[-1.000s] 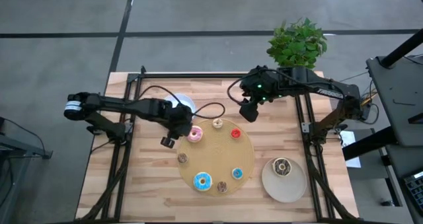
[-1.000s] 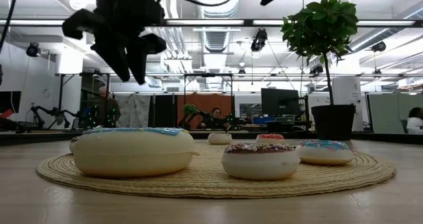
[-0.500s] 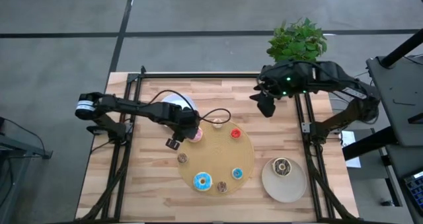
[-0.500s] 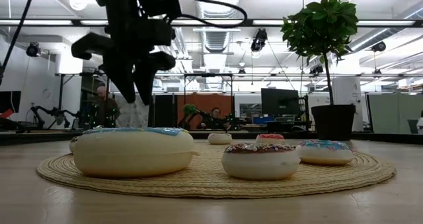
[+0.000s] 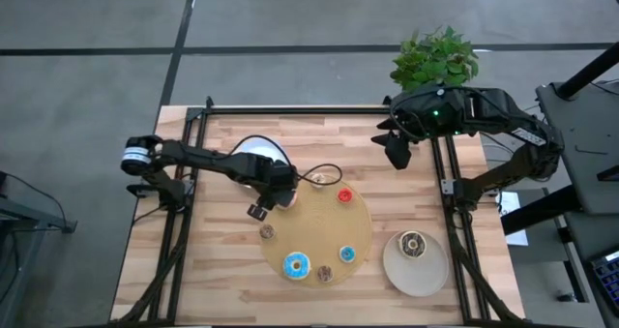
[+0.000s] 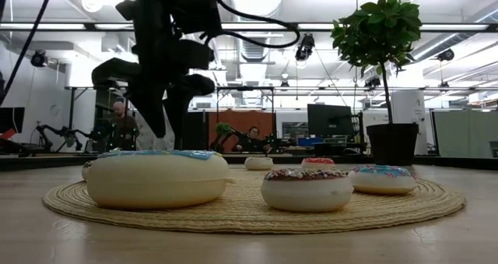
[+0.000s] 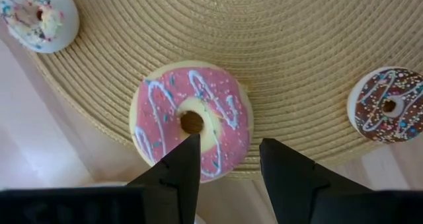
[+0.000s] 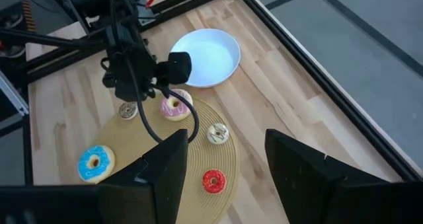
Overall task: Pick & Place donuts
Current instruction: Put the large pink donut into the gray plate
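Fingers parted and empty, the left gripper [image 7: 228, 159] hangs directly above the pink donut [image 7: 192, 120], one fingertip over the ring's centre hole, the other past its outer side, so a straight descent would straddle one wall of the ring. The donut lies flat at the round woven board's [image 5: 353, 233] edge nearest the white plate [image 5: 250, 154], towards the tabletop's back-left corner. The right gripper [image 8: 221, 158], also open and holding nothing, waits high over the back-right corner
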`<state>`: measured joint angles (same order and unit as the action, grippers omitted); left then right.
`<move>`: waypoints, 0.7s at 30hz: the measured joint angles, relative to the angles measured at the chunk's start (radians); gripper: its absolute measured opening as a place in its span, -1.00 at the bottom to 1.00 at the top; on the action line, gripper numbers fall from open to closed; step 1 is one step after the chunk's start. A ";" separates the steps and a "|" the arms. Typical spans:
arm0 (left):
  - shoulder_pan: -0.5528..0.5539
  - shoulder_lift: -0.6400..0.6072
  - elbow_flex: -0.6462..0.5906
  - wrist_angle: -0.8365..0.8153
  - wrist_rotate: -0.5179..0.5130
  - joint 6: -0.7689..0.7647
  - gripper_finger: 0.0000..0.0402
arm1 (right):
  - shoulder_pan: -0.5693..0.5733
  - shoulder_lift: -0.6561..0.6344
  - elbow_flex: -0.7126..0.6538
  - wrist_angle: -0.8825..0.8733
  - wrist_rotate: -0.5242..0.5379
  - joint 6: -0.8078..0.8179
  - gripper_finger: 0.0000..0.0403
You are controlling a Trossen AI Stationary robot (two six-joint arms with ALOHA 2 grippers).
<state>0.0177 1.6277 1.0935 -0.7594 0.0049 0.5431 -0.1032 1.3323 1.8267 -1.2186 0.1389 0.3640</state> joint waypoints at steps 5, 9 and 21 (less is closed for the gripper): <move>-0.003 0.040 0.002 0.008 0.002 0.006 -0.36 | 0.000 0.003 0.000 0.000 0.003 0.003 -0.04; -0.002 0.064 0.010 0.021 0.001 0.005 -0.36 | 0.000 0.009 0.000 0.001 0.017 0.003 -0.04; -0.002 0.093 0.008 0.031 -0.003 -0.001 -0.36 | 0.000 0.009 0.000 0.001 0.021 0.003 -0.04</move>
<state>0.0162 1.7210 1.1011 -0.7288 0.0017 0.5419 -0.1032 1.3411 1.8267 -1.2179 0.1604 0.3672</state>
